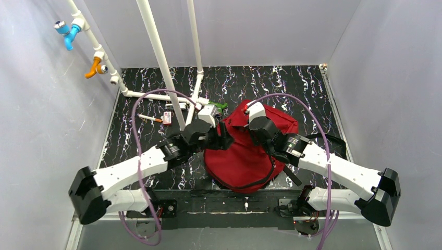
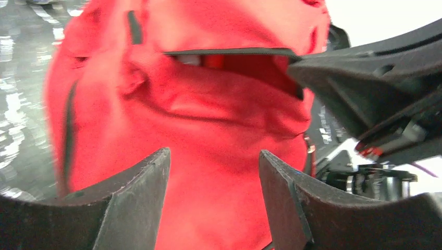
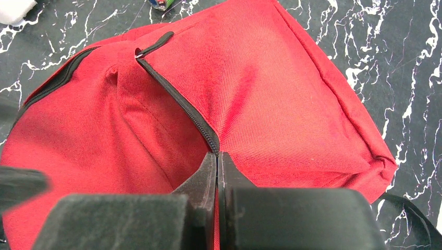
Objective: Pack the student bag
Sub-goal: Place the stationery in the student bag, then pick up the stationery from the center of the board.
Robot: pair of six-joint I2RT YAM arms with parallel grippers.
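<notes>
The bag (image 1: 245, 156) lies on the bench (image 1: 292, 94), mid-width and close to its near edge. A pipe frame (image 1: 156, 97) stands on the bench left of the bag and further back. A pen (image 1: 150, 119) and a small box (image 1: 167, 118) lie side by side left of the bag, just before the frame's low pipe, the pen further left. A small item (image 1: 221, 105) lies just behind the bag's far left corner. A strap (image 1: 333, 139) trails on the bench right of the bag. The left jaws are at the bag's left side, apart. The right jaws are on top of the bag near its far end, pressed together at the zip (image 3: 182, 109).
</notes>
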